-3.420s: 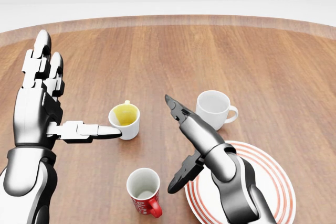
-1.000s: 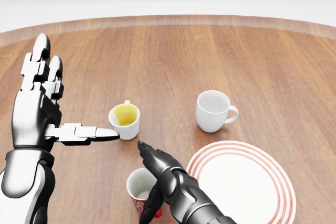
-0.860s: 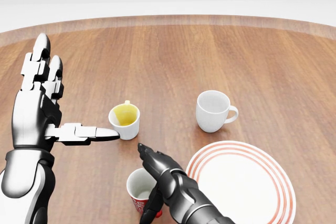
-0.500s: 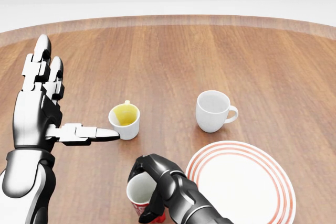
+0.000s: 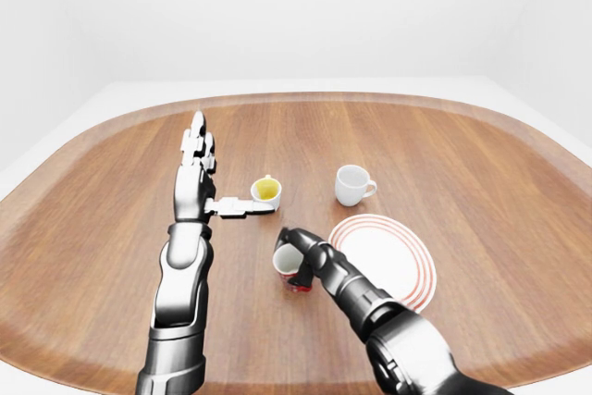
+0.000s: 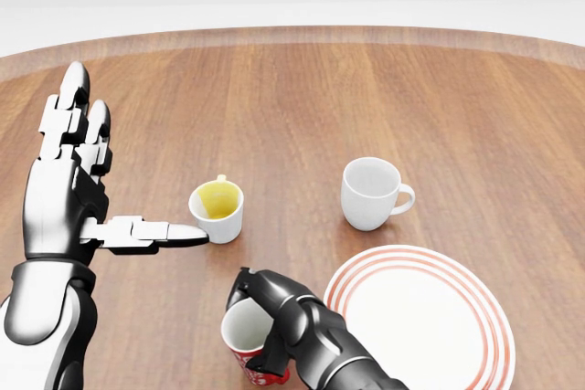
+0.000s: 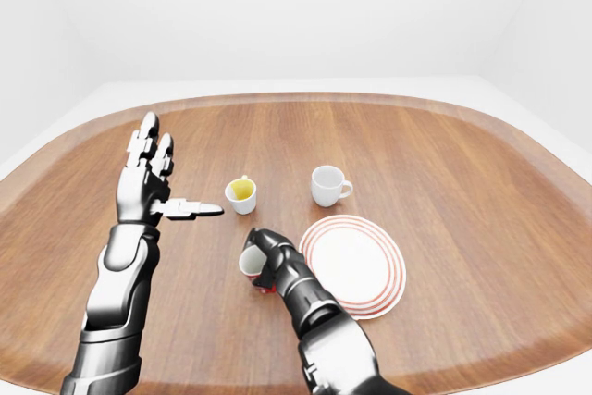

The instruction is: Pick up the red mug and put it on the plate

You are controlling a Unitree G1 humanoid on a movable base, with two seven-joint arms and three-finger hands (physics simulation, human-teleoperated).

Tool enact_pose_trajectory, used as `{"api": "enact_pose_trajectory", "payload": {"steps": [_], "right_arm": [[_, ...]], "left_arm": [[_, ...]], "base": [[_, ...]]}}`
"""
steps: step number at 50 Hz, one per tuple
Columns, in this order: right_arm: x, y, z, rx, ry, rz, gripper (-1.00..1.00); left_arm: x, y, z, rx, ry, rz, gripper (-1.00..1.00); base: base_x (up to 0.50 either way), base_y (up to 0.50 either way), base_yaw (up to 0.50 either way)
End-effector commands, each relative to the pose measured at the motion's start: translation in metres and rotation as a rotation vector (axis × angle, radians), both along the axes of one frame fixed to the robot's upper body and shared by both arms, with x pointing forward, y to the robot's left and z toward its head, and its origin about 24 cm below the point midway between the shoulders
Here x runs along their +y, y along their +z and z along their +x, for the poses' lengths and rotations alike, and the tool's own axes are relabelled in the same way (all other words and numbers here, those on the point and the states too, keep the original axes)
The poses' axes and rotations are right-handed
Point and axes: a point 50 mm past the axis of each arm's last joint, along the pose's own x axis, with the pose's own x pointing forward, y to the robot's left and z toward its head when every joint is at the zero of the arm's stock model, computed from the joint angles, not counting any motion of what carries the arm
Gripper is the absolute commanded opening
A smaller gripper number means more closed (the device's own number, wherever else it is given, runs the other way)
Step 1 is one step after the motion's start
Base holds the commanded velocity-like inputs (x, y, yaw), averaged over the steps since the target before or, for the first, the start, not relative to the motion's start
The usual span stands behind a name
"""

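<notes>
Since the earlier frame, the right hand [image 6: 274, 326] had closed its fingers around the red mug [image 6: 245, 340], just left of the plate [image 6: 430, 317] on the table [image 6: 302, 107]. Left hand [image 6: 69, 180] hung open, thumb near the yellow-lined cup [image 6: 218, 210].

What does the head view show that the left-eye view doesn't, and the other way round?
Only the head view gives a close look at the right hand, fingers wrapped round the red mug, and the yellow inside of the small cup. Only the left-eye view takes in the whole table, its rounded rim and the white walls. Both show the open left hand, the white mug and the bare striped plate.
</notes>
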Motion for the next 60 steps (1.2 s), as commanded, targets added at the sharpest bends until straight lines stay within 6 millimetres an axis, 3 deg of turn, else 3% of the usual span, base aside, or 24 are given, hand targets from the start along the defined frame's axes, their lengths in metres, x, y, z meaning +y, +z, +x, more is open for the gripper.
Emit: {"api": "enact_pose_trajectory", "payload": {"steps": [1, 42, 60], "right_arm": [[-0.004, 0.009, 0.008, -0.096, -0.018, -0.024, -1.00], [-0.030, 0.057, 0.021, -0.271, 0.002, 0.081, -1.00], [-0.055, 0.054, 0.019, -0.273, -0.043, 0.061, -1.00]], "left_arm": [[-0.001, 0.000, 0.000, 0.001, -0.001, 0.001, 1.00], [-0.004, 0.000, -0.002, -0.002, -0.005, 0.006, 1.00], [-0.004, -0.001, 0.000, 0.002, -0.006, 0.007, 1.00]], "base": [[0.00, 0.00, 0.00], [0.00, 0.00, 0.00], [0.00, 0.00, 0.00]]}}
